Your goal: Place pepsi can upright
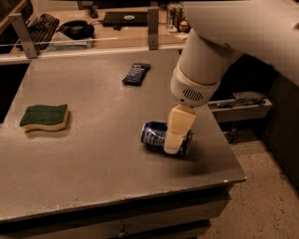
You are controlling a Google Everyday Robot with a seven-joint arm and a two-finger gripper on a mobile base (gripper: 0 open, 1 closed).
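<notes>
The pepsi can (153, 134) is dark blue with white markings. It lies on its side on the grey table (93, 172), right of centre and near the front right corner. My gripper (174, 144) hangs from the white arm (201, 70) and has come down right at the can. Its cream-coloured end covers the can's right half. Only the can's left end and a sliver of its right end show.
A green and yellow sponge (44, 116) lies at the left. A flat black packet (136, 73) lies at the back middle. Behind a rail are silvery-green cans (174, 11), a keyboard (41, 25) and a desk. The table's right edge (224, 144) is close to the can.
</notes>
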